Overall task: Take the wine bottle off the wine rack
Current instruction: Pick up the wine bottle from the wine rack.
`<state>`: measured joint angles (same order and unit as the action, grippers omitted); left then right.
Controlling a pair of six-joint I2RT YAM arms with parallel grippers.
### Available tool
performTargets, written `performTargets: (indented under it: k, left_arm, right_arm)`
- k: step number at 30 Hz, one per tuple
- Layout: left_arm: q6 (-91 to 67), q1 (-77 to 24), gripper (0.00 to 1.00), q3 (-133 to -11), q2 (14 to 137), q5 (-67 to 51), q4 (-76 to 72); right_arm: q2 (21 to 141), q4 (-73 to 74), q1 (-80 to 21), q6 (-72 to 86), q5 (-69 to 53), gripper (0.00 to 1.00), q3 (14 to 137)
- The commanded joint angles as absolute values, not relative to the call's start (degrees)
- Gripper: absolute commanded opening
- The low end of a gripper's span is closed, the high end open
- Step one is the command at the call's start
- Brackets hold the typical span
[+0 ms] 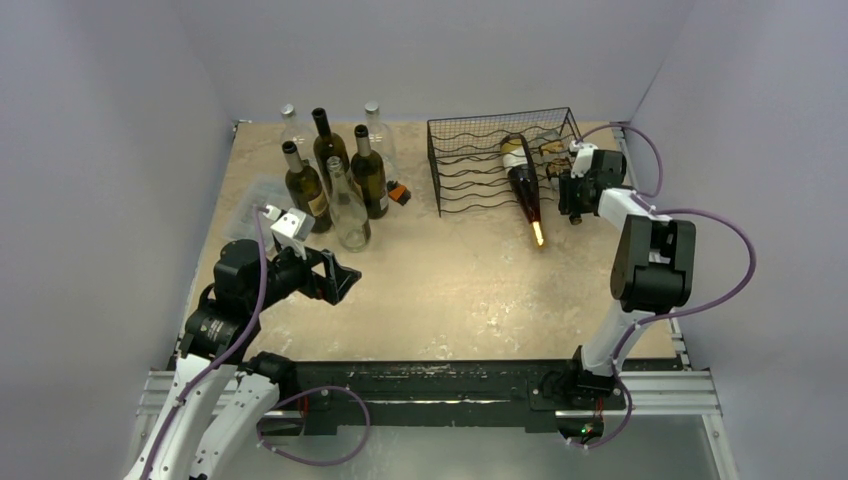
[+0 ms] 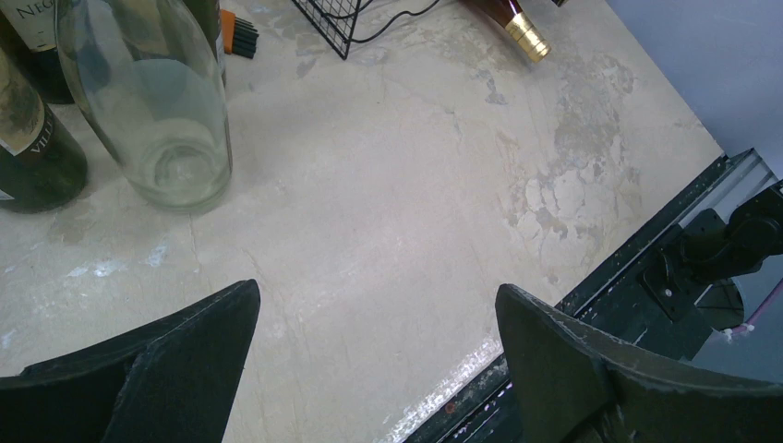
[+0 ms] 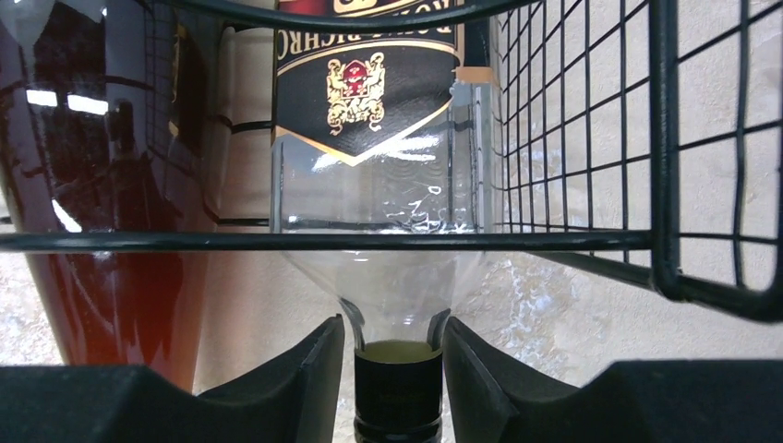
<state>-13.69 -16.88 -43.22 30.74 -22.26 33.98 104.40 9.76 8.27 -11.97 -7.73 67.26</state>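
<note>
The black wire-mesh wine rack [image 1: 490, 160] stands at the back right. A dark red bottle [image 1: 525, 185] with a gold cap lies across it, neck sticking out toward me. A clear bottle [image 3: 369, 185] with a black label lies beside it in the rack, behind a rack wire [image 3: 231, 241]. My right gripper [image 1: 568, 192] is at the rack's right end. In the right wrist view the right gripper [image 3: 394, 328] straddles the clear bottle's black-capped neck [image 3: 398, 388], with a thin gap on the left side. My left gripper [image 1: 335, 278] is open and empty over bare table, also seen in its wrist view [image 2: 374, 295].
Several upright bottles [image 1: 335, 175], dark and clear, stand at the back left, close to my left gripper. A small clear plastic box [image 1: 255, 200] lies left of them. A small orange and black object [image 1: 400, 193] sits between the bottles and the rack. Grey walls close in three sides.
</note>
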Motion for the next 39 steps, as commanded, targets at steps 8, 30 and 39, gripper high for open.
performTargets:
  k: [8,30,39]
  left_arm:
    - [-12.4,-16.6,1.0,-43.0,31.0,-21.9,32.9]
    - [-12.2,-16.6,1.0,-43.0,31.2,-21.6,33.1]
    - [-12.2,-16.6,1.0,-43.1,31.1,-21.4,33.2]
  right_arm:
    - [107.0,10.7,8.7,-12.6,-7.0,0.47,71.8]
    - [99.8,7.9,11.9,-13.3,-14.6,0.0,66.6]
    - [94.4,6.6,13.3,-12.0,-16.5,0.0,62.4]
